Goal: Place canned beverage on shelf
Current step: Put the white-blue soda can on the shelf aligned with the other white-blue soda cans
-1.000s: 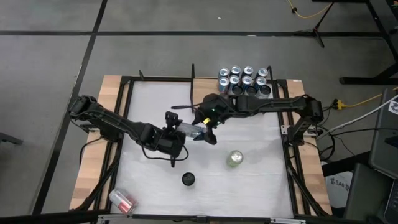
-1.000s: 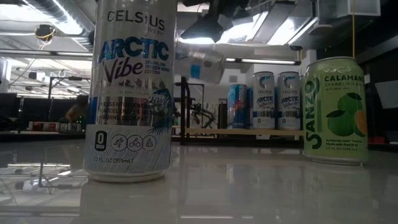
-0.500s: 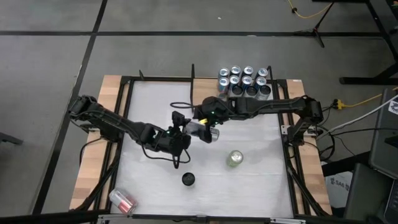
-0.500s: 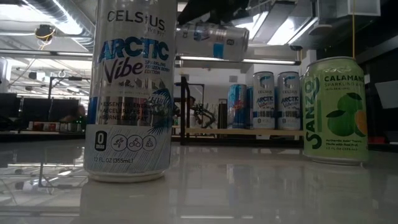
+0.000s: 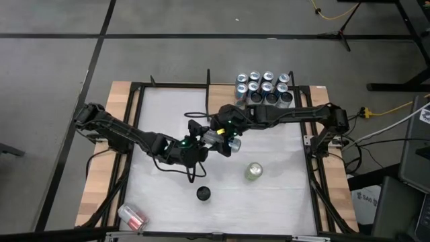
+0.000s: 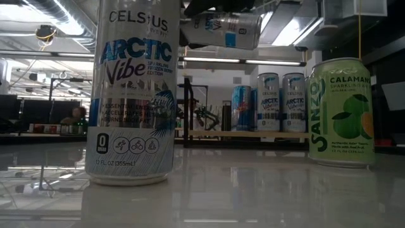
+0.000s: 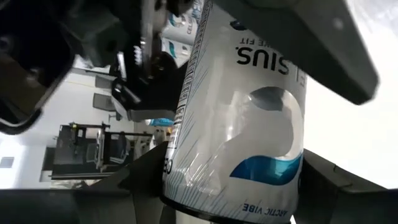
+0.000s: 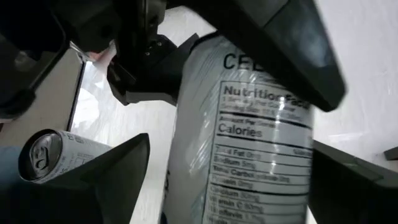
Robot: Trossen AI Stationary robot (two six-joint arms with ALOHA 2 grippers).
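**What the views leave unclear**

From above, the held can (image 5: 224, 139) is mostly covered by both tools. In the low view the tall Celsius can (image 6: 133, 92) is cut off at the top edge, the green can (image 6: 341, 113) is whole near the right edge. The shelf (image 6: 253, 133) partly hides behind them

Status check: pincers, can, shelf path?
Left pincer holds the Celsius can sideways in midair, right one open around it. Shelf has cans standing. Nothing between.

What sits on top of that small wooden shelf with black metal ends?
Eight upright silver-topped cans crowd the shelf. Its board shows bare wood left of the cans, a free spot.
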